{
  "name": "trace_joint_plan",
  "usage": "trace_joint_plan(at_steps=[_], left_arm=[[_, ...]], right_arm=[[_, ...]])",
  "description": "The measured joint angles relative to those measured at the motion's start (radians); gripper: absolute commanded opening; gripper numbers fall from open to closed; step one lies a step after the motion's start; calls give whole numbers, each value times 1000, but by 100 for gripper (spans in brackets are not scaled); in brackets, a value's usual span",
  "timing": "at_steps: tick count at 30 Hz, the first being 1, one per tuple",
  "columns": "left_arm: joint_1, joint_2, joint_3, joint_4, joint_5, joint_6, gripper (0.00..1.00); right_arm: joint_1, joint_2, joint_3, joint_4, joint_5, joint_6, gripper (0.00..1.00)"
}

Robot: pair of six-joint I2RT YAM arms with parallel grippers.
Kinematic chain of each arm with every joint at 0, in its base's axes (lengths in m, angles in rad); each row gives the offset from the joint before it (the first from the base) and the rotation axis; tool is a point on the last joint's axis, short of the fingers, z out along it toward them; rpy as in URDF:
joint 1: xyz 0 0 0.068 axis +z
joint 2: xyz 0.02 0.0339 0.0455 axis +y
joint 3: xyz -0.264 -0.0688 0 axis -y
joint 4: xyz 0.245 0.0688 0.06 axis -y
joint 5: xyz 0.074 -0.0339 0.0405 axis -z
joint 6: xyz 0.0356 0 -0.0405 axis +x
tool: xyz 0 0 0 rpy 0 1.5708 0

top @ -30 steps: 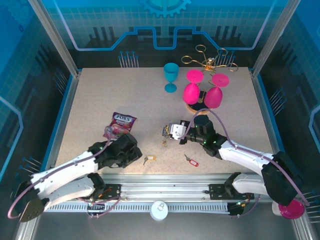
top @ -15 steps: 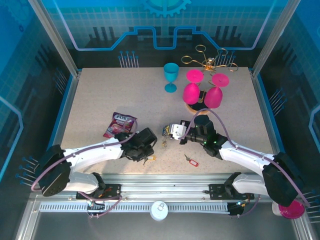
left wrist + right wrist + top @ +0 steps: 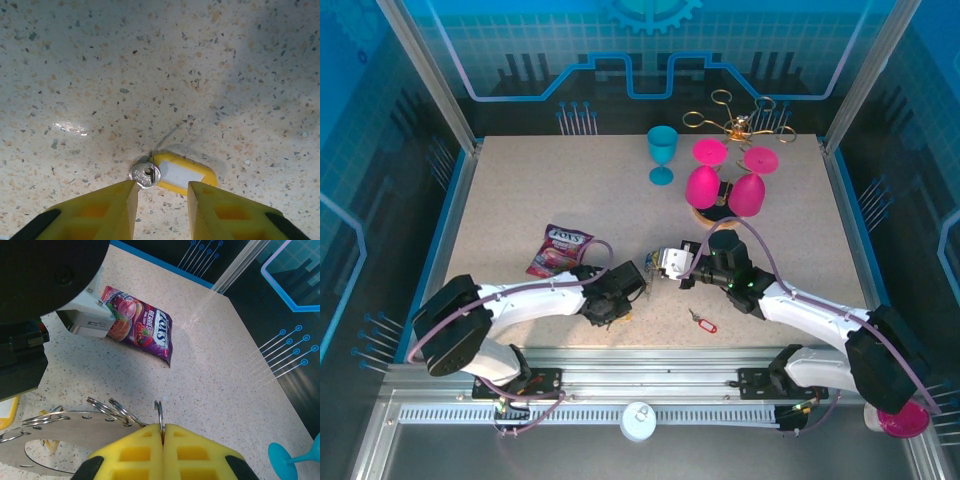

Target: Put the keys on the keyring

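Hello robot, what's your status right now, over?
Left hand open, straddling yellow key. Right hand shut on keyring. Candy bag aside, not blocking.

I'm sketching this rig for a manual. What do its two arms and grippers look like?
Both arms have white link shells between black joint housings: left arm, right arm. A mauve cable loops along each. The left gripper and right gripper have chunky yellow plastic fingers moulded with square recesses, on black mounts.
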Motion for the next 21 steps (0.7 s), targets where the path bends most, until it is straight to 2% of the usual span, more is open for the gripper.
trace_joint_plan(at_steps=[21], left_arm=[[-6, 47, 0, 5, 0, 8, 20]], right_arm=[[0, 0, 0, -11, -4, 0, 0]])
